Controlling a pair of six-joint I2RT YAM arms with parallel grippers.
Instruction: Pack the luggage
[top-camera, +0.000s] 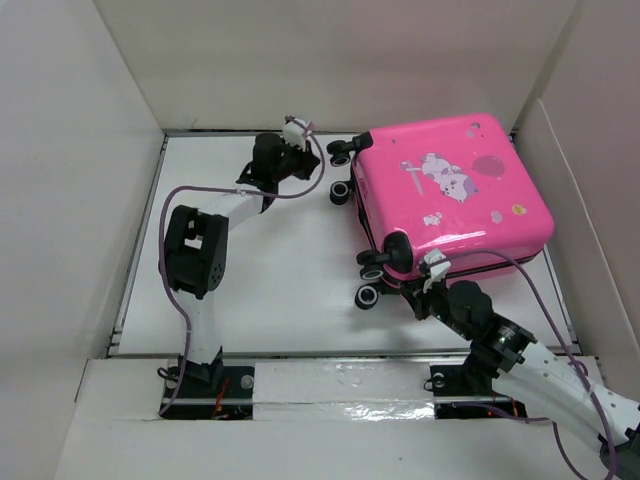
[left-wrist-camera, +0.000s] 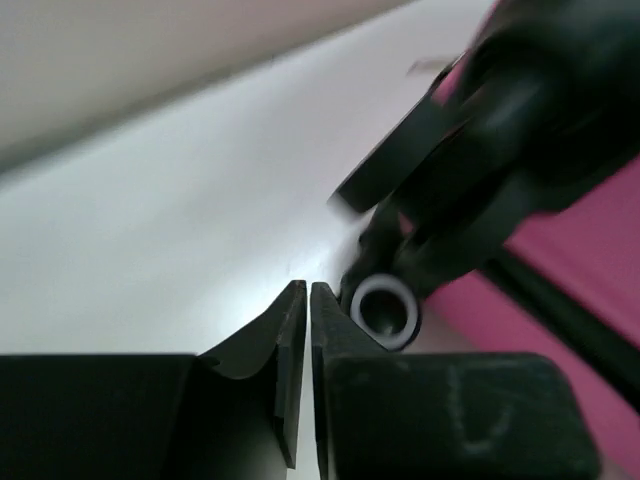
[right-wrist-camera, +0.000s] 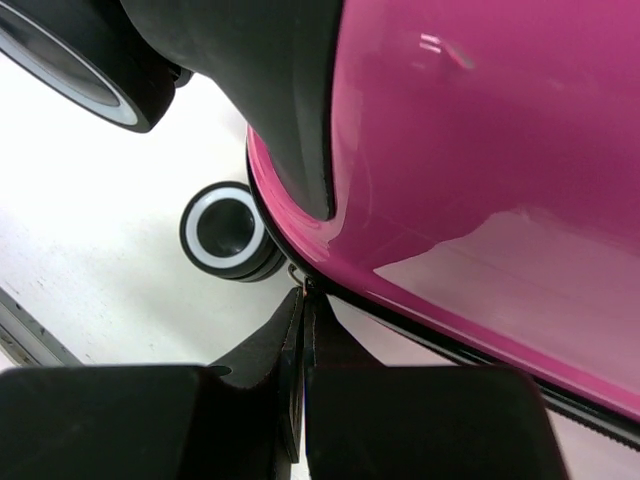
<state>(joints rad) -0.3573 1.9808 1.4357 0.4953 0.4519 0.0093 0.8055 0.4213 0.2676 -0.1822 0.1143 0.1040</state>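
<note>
Apparently closed, the luggage (top-camera: 450, 190) lies flat on the table (top-camera: 260, 260) — right gripper (right-wrist-camera: 302, 295), fingers pressed together, noses its near seam, probably holding the zip pull; left gripper (left-wrist-camera: 308, 290), likewise together, sits beside its far wheel (left-wrist-camera: 385, 310).

We see the luggage (top-camera: 455, 195), glossy hot-pink with white cartoon print, lying flat and closed at two o'clock overhead, its wheels (top-camera: 341, 190) facing nine o'clock.
</note>
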